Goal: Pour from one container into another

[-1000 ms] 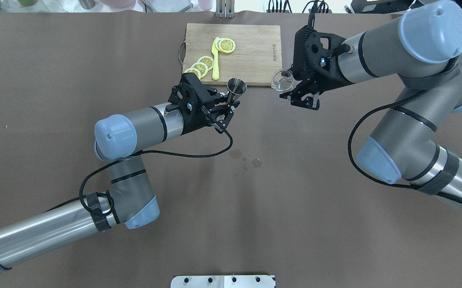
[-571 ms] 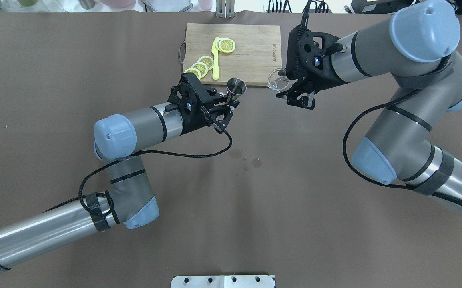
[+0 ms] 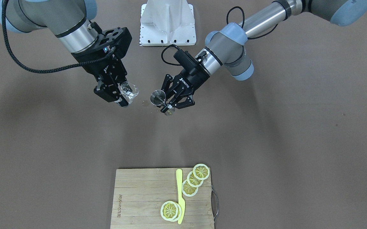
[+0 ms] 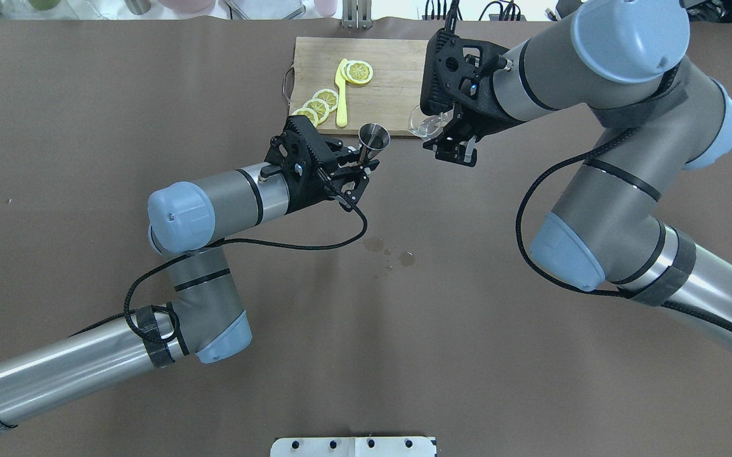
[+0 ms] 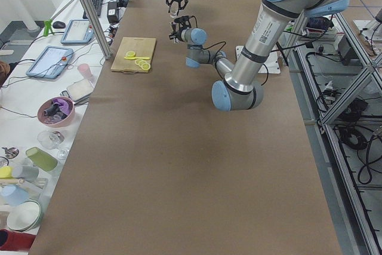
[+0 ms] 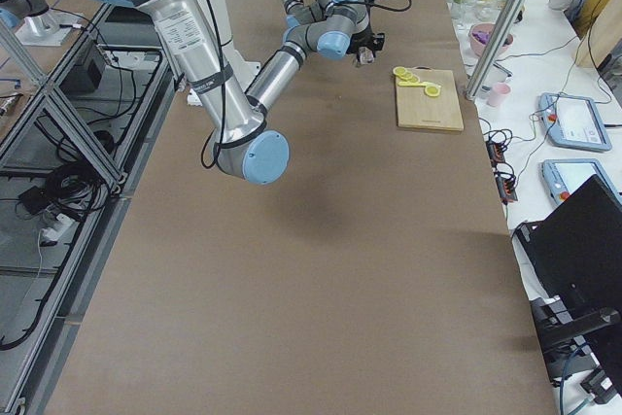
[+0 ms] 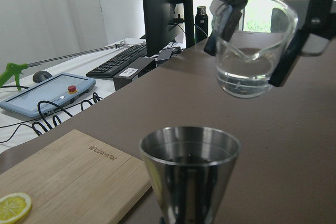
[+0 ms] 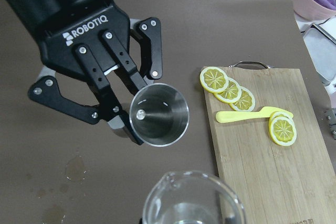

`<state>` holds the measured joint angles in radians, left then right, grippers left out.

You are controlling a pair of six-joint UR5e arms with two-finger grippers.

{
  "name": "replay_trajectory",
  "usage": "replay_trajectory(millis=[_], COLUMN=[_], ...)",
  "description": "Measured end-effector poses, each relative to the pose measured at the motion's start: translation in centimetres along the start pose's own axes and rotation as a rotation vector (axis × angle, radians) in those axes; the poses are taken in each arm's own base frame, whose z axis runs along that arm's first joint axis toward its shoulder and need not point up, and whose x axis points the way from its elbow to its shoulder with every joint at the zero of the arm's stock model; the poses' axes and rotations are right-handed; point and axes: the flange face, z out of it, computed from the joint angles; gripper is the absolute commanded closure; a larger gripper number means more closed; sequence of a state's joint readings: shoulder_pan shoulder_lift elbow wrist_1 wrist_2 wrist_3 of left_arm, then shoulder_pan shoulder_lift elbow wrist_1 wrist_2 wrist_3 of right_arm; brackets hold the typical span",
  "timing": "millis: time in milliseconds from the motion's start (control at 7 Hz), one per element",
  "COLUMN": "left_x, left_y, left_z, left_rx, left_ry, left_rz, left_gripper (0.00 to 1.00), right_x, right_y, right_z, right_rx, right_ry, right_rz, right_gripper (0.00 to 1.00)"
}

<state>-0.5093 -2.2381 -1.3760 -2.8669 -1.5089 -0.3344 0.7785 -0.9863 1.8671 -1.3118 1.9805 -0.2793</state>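
Note:
A steel cone-shaped jigger (image 4: 374, 136) is held upright above the table, with my left gripper (image 4: 361, 167) shut on its narrow waist. A small clear glass beaker (image 4: 422, 124) holds a little clear liquid, and my right gripper (image 4: 451, 145) is shut on it. The beaker (image 7: 251, 51) hangs nearly upright, higher than the jigger (image 7: 190, 171) and a short way to its side, spout turned toward it. From the right wrist view, the jigger's open mouth (image 8: 159, 114) lies just beyond the beaker's rim (image 8: 193, 203). Across the table, the beaker (image 3: 129, 90) and jigger (image 3: 158, 97) are a small gap apart.
A wooden cutting board (image 4: 398, 82) lies behind the grippers, carrying lemon slices (image 4: 321, 101) and a yellow knife (image 4: 340, 95). Wet spots (image 4: 391, 254) mark the brown table nearer the robot. A white mount plate (image 4: 353, 446) sits at the near edge.
My right arm has carried the beaker leftward, closing most of the gap to the jigger. The left arm and jigger have stayed put.

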Motion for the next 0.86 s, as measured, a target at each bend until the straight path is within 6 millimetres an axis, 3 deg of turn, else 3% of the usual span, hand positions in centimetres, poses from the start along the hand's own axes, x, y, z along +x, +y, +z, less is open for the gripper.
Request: replay_trajectory(millis=[857], left_x=[0.1], left_y=[0.0], left_z=[0.0], left_rx=[-0.005], left_ry=[0.018], left_rz=[0.003], left_gripper=[1.00], right_x=[0.1], right_y=[-2.6], right_z=[0.5], right_rx=[-0.103], right_ry=[0.003], right_rz=[0.037], right_gripper=[1.00])
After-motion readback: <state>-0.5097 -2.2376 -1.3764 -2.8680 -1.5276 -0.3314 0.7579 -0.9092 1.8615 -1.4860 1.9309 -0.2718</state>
